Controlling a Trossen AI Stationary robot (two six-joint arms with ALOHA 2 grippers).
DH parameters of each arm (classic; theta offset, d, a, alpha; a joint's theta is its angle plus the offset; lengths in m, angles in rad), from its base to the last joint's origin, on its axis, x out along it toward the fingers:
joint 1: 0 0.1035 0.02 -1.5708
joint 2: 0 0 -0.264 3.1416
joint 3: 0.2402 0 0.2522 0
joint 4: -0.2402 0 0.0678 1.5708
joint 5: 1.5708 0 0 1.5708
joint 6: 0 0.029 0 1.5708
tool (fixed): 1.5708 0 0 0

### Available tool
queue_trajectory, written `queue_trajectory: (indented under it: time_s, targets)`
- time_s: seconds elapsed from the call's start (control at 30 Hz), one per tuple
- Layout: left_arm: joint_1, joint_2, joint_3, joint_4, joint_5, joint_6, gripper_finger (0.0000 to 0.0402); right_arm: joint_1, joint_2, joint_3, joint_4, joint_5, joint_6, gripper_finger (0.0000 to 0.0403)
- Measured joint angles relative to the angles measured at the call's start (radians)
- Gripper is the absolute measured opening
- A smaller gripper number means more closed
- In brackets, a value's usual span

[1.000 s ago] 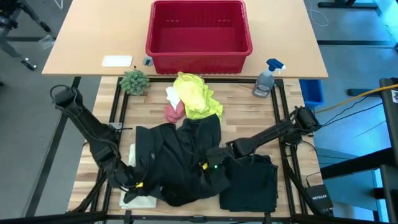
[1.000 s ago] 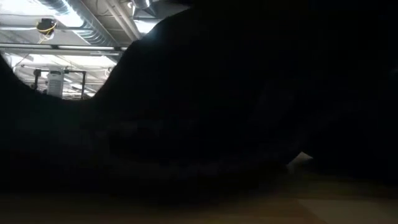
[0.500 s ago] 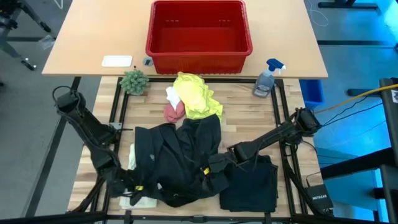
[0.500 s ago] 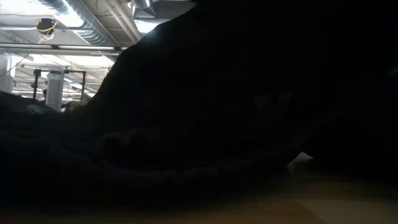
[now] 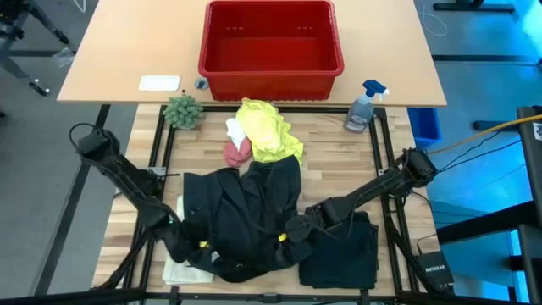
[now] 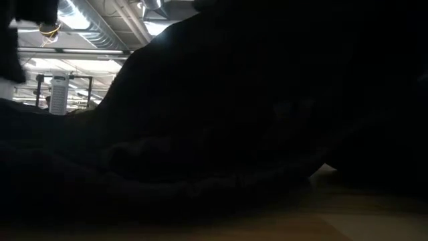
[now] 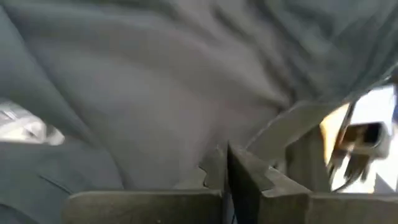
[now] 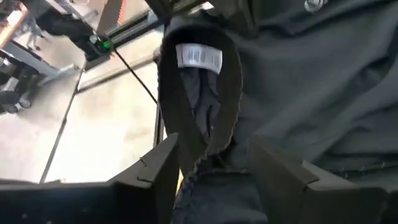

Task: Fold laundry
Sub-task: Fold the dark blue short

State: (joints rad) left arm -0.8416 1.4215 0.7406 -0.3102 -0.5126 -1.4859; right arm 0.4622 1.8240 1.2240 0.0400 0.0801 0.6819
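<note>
High view: black trousers heaped mid-bench; yellow T-shirt, pink cloth, white cloth bunched just behind, nr red basket; left gripper at trousers' near-left edge, right gripper at near-right edge, beside a folded dark garment. Low view: dark fabric fills nearly all, ceiling lights top left. Left wrist view: fingers pressed together, closed, against grey-black cloth; held or not, can't tell. Right wrist view: fingers apart, waistband w/ white label standing between them; pinched or not, can't tell.
</note>
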Motion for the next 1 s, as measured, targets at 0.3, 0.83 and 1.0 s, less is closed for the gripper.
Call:
queue_trajectory:
  time_s: [0.3,0.83,1.0]
  targets:
    - [-0.03,-0.081,0.005,0.516,0.245,0.451,0.0,0.001,0.0,0.0,-0.032,-0.037,-0.006,0.0165]
    - [-0.028,-0.248,-0.001,-0.714,-0.217,-0.599,0.0018,-0.087,0.0,0.0,-0.047,-0.028,-0.001,0.0165]
    - [0.053,-0.348,-0.001,-0.853,-0.204,-0.59,0.0059,-0.112,0.0,0.0,-0.06,-0.031,0.003,0.0165]
